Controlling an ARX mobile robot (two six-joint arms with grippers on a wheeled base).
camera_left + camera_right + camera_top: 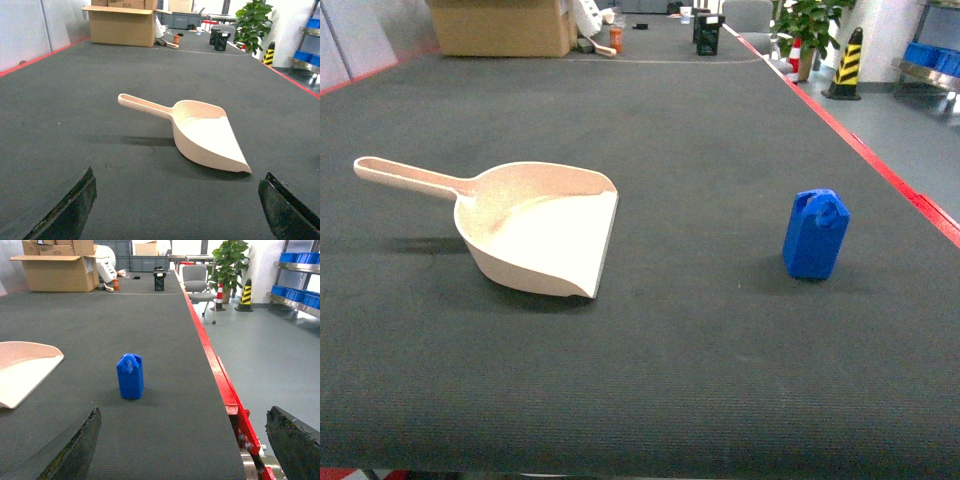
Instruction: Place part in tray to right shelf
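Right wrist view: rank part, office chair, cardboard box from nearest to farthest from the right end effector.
1. Part, just ahead, centre-left on the mat.
2. Office chair, far back, right of the table edge.
3. Cardboard box, far end, left; close to the chair in depth.

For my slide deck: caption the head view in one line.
Blue part stands upright on the dark mat, apart from the empty beige tray to its left.

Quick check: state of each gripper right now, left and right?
Left gripper: open, jaws spread wide, holding nothing; pale beige plastic scoop tray lies ahead.
Right gripper: open, jaws wide apart, holding nothing; small bright-blue plastic block stands ahead.
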